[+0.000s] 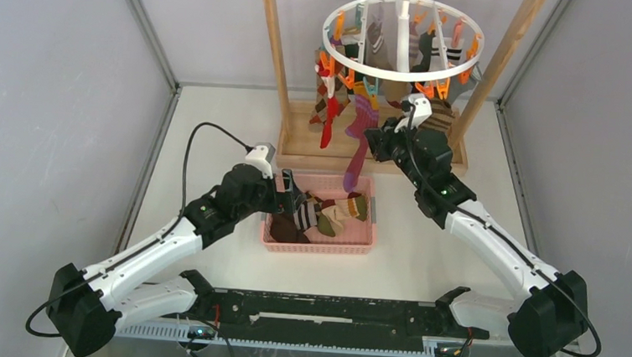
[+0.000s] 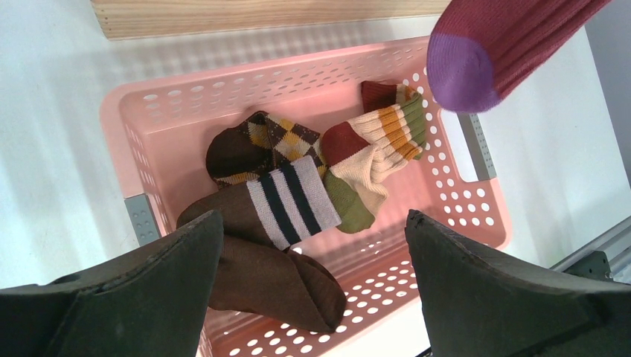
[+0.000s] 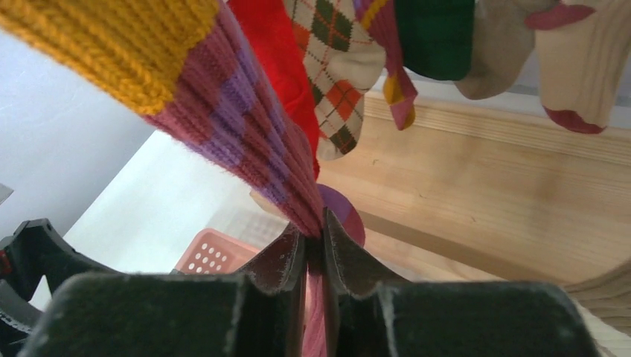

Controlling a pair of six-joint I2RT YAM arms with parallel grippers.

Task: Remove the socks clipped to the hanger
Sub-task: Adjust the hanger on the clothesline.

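The white round hanger (image 1: pixel 327 30) hangs in the wooden rack with several socks (image 1: pixel 335 104) clipped to its rim. My right gripper (image 3: pixel 315 234) is shut on a pink-and-purple striped sock (image 3: pixel 245 126) with a yellow cuff, pinching it about midway along its length; that sock (image 1: pixel 356 139) still hangs from the hanger and its purple toe (image 2: pixel 476 59) dangles over the basket. Red (image 3: pixel 275 52), argyle (image 3: pixel 335 67) and green (image 3: pixel 435 37) socks hang beside it. My left gripper (image 2: pixel 314 219) stands open over the basket, holding nothing.
A pink plastic basket (image 2: pixel 186 93) in front of the rack holds several loose socks (image 2: pixel 290 197), brown, argyle and striped. The wooden rack's base (image 3: pixel 506 186) lies just behind it and its posts (image 1: pixel 275 58) flank the hanger. Grey walls close both sides.
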